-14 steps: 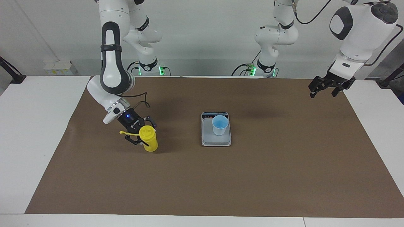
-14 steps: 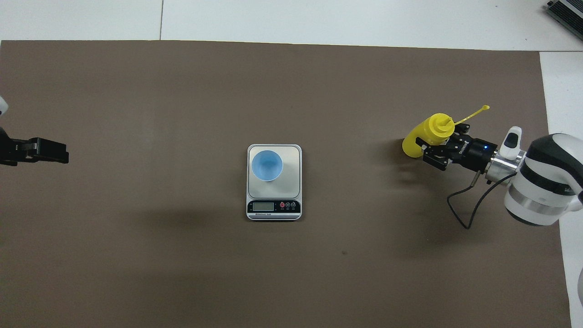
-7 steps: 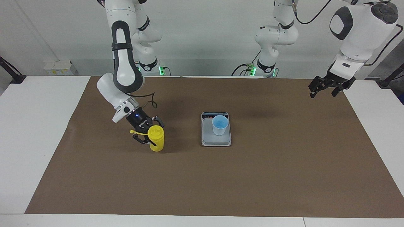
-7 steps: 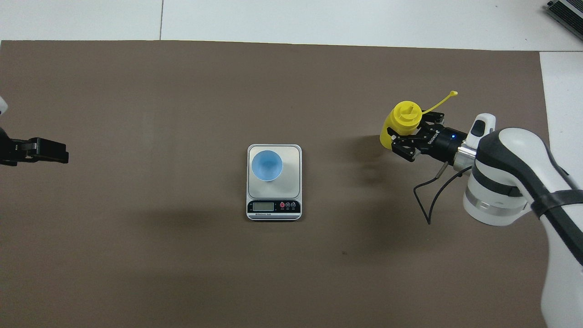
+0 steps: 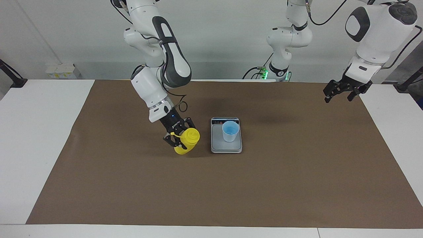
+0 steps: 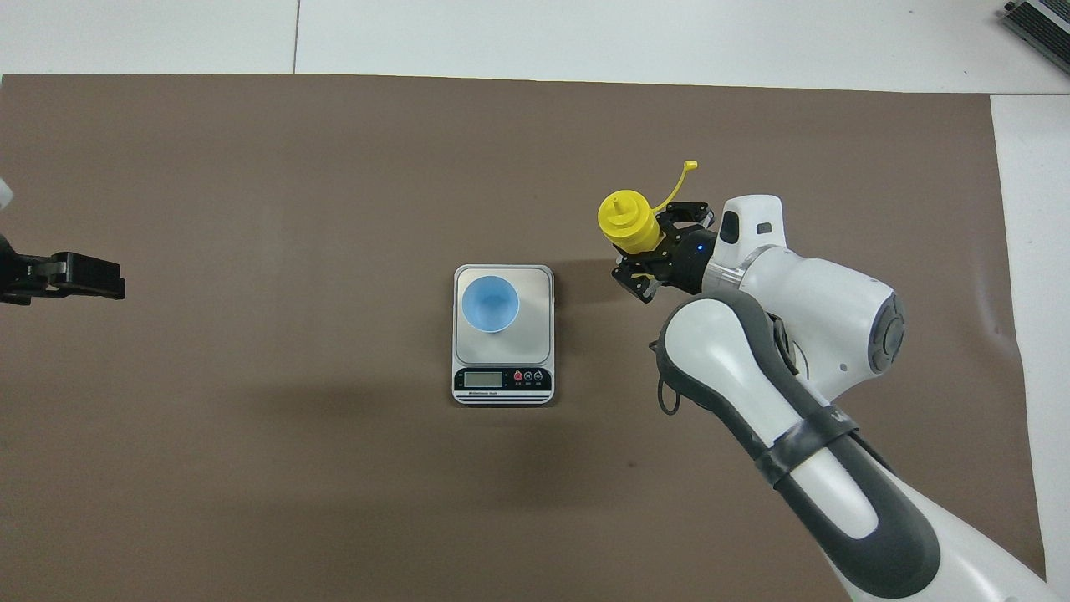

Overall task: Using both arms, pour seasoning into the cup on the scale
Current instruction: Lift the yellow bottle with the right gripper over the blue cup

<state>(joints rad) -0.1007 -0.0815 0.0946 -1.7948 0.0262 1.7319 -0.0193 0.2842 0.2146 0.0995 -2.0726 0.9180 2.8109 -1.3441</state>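
grips the seasoning bottle (image 5: 188,141) sideways in the right hand (image 5: 180,138), clenched on the yellow body just under the ribbed cap, presumably so the nozzle is left free and a roll of the wrist can turn it into a pour. carries it tilted, cap end leaning toward the scale (image 5: 226,147), low over the brown mat (image 5: 264,185) that covers the surface, just beside the scale toward the right arm's end; cannot tell whether the base touches the mat. shows the thin cap strap sticking out to the side, clear of the nozzle, so looks uncapped and ready. finds the cup (image 5: 230,131) upright on the weighing plate, mouth up and apart from the bottle, placed there so that whatever goes in gets weighed. leaves the display strip uncovered along the edge nearest the robots, readable during the pour. parks the left hand (image 5: 342,91) released, fingers spread and grasping nothing, up over the mat at the left arm's end, well apart from the scale; waits there, probably out of the way until needed to steady something. calls next for raising the nozzle above the cup's rim before tipping further; risks a spill onto the plate if tipped this low.
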